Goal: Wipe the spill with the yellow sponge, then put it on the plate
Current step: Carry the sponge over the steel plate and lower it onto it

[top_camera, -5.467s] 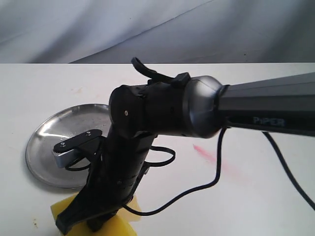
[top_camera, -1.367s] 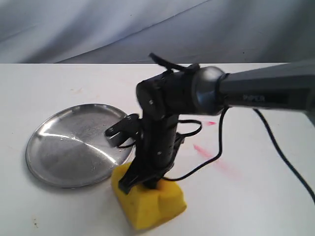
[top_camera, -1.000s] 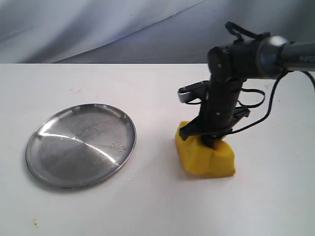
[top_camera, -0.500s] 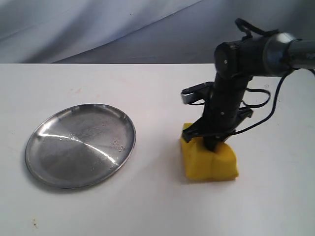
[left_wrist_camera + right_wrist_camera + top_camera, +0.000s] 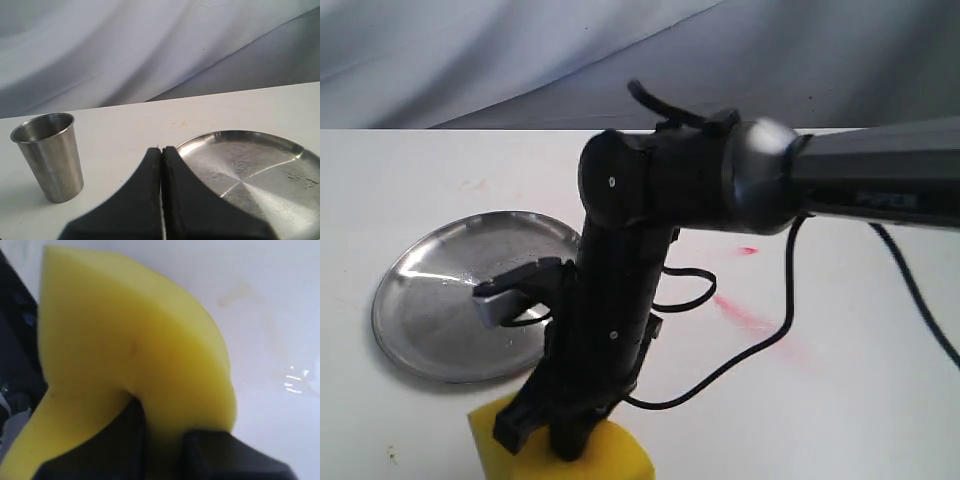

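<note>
The yellow sponge (image 5: 620, 460) lies on the white table at the front edge, just in front of the plate (image 5: 430, 300). My right gripper (image 5: 545, 440) reaches across from the right and presses down into the sponge, shut on it. The right wrist view shows the foam (image 5: 125, 340) bulging round the black fingers (image 5: 125, 440). Beside it on the table are a faint tan trace of the spill (image 5: 245, 292) and wet glints. My left gripper (image 5: 161, 150) is shut and empty, held well above the table; the exterior view does not show it.
A pink-red streak (image 5: 750, 320) marks the table right of the arm. A steel cup (image 5: 47, 155) stands upright beside the plate in the left wrist view. The right arm and its cable (image 5: 750, 350) hide the middle of the table.
Half a second ago the right gripper held the sponge on the table's right side. It has swept left and forward, and the sponge is now in front of the plate.
</note>
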You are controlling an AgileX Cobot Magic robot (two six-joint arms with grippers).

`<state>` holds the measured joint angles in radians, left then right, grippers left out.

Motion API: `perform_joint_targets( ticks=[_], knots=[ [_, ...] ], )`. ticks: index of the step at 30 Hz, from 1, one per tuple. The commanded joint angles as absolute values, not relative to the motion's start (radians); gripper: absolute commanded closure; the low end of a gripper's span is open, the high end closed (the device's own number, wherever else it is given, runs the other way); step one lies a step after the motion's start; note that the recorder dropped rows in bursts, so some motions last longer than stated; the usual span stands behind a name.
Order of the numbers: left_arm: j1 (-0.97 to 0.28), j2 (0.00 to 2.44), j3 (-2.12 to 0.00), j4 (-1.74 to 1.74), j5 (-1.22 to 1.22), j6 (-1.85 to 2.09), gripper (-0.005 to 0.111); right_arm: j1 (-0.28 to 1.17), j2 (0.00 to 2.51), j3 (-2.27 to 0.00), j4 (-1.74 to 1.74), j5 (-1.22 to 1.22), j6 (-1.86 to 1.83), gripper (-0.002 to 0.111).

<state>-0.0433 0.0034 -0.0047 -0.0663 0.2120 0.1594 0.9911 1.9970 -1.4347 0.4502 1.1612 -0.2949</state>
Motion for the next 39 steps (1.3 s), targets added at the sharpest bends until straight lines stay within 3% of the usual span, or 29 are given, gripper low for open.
perform_joint_targets(
  ticks=[1, 9, 20, 28, 33, 36, 39],
  knots=[
    [-0.048, 0.0, 0.0, -0.069, 0.205, 0.16, 0.107, 1.001, 1.86, -1.433, 0.464, 1.046, -0.307, 0.108],
    [-0.048, 0.0, 0.0, -0.069, 0.205, 0.16, 0.107, 0.997, 1.766, -1.433, 0.385, 0.682, -0.255, 0.108],
    [-0.048, 0.0, 0.0, -0.069, 0.205, 0.16, 0.107, 0.997, 1.923, -1.433, 0.412, 0.191, -0.191, 0.108],
    [-0.048, 0.0, 0.0, -0.069, 0.205, 0.16, 0.107, 0.913, 2.188, -1.717, 0.415, 0.434, -0.088, 0.108],
    [-0.048, 0.0, 0.0, -0.069, 0.205, 0.16, 0.107, 0.881, 2.239, -1.747, 0.399, 0.505, -0.066, 0.107],
    [-0.048, 0.0, 0.0, -0.069, 0.205, 0.16, 0.107, 0.87, 2.241, -1.747, 0.4, 0.517, -0.066, 0.09],
    [-0.048, 0.0, 0.0, -0.069, 0.205, 0.16, 0.107, 0.866, 2.241, -1.747, 0.404, 0.541, -0.066, 0.053]
  ],
)
